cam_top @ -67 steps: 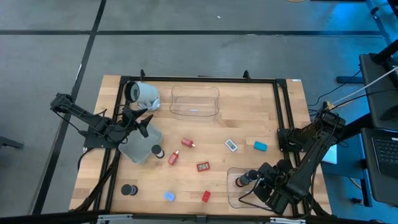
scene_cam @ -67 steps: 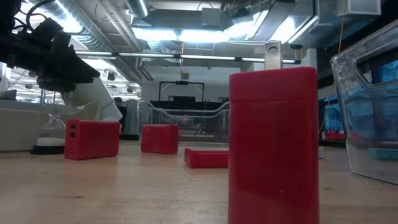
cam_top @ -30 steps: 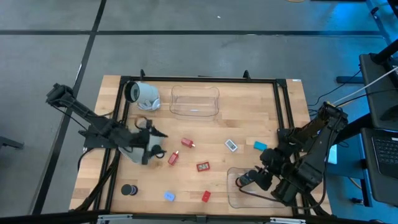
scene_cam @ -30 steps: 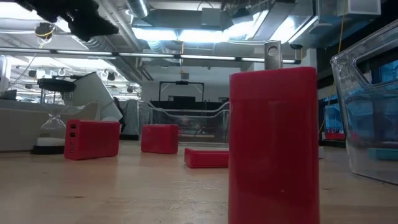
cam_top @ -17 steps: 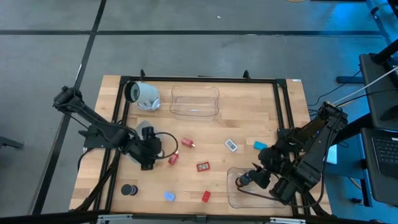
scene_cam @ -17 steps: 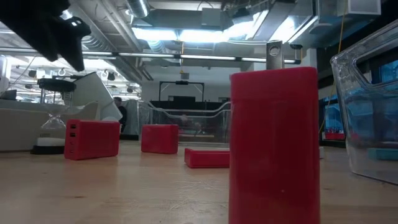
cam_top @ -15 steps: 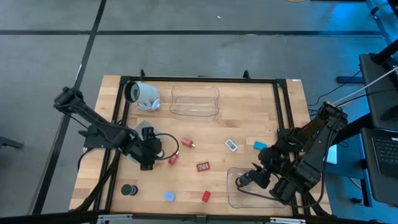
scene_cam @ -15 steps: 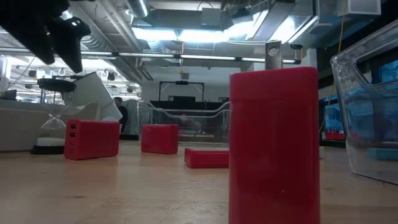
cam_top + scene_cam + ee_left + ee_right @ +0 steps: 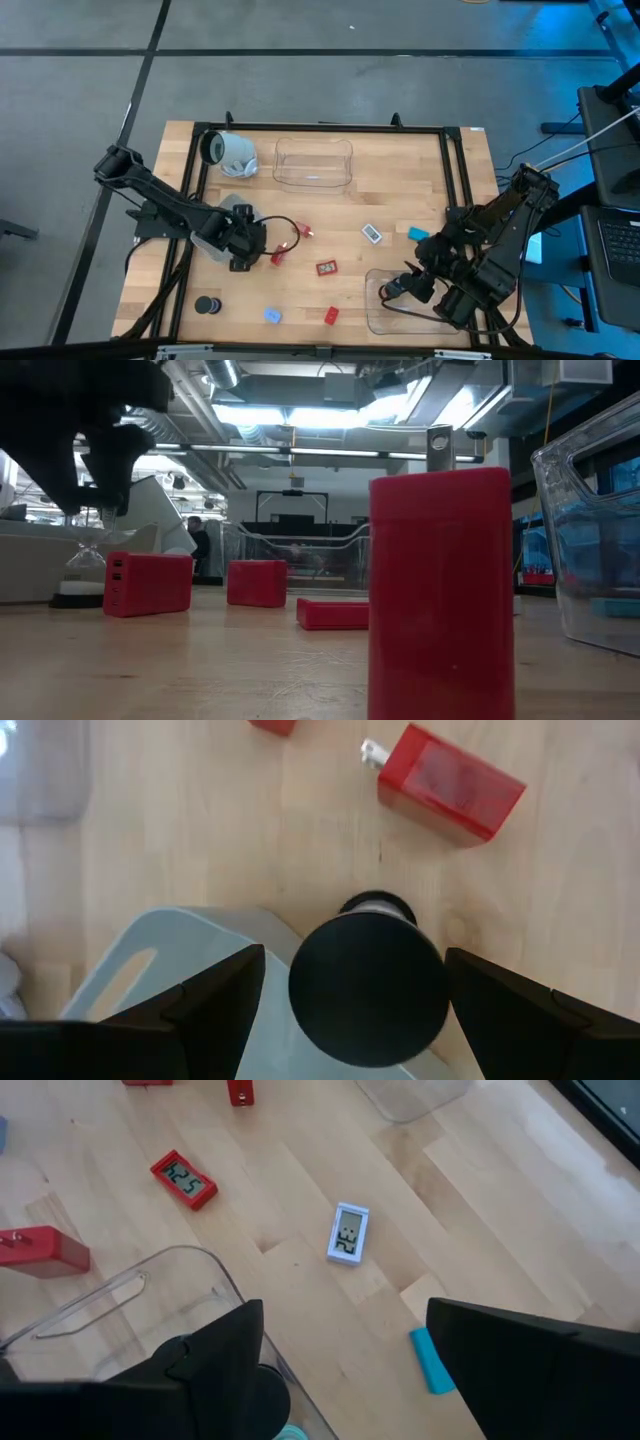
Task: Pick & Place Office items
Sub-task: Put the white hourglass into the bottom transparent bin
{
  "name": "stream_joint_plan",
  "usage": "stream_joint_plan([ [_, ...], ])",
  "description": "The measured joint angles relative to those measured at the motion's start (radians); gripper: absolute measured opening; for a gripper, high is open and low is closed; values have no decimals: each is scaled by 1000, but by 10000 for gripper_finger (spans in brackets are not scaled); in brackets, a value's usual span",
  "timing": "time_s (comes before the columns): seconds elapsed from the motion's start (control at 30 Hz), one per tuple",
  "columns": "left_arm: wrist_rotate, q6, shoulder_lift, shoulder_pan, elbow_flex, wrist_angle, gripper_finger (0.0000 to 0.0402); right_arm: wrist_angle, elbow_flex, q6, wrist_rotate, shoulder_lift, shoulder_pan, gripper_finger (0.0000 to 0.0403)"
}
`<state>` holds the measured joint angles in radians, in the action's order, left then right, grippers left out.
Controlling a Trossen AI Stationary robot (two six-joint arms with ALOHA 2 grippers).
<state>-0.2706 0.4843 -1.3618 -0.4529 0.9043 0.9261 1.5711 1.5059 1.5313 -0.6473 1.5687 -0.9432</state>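
Pick step. Left end effector point(image 9: 365, 995) spread open, straddling a black-ended sand timer at the grey bin point(image 9: 150, 965) edge on the surface; next move likely close and lift. Beyond it, a glossy red block point(image 9: 452, 783) with a metal tip. Right end effector point(image 9: 395, 289) open over a clear tray point(image 9: 378, 318), nothing visibly gripped; past it, white rectangular piece point(image 9: 348, 1234), flat red piece point(image 9: 185, 1179).
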Motion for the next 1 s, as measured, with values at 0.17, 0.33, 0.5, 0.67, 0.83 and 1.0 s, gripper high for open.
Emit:
stream_joint_plan([
  [0.17, 42, -31, -16, 20, 0, -3, 306, 0, 0, -6, 0, 0, 0, 286],
  [0.33, 25, -30, -17, 20, 0, -10, 293, 0, 0, -6, 0, 0, 0, 286],
  [0.5, 55, -2, -17, 19, 0, -10, 240, 0, 0, -6, 0, 0, 0, 286],
  [0.67, 60, 11, -16, 19, 0, -10, 207, 0, 0, -5, -36, 0, 0, 286],
  [0.83, 46, 87, 1, 22, 7, 3, 207, 0, 0, 0, -70, 0, 7, 286],
  [1.0, -17, 150, 26, 23, 90, 42, 207, -10, 0, 6, -71, 0, 31, 286],
])
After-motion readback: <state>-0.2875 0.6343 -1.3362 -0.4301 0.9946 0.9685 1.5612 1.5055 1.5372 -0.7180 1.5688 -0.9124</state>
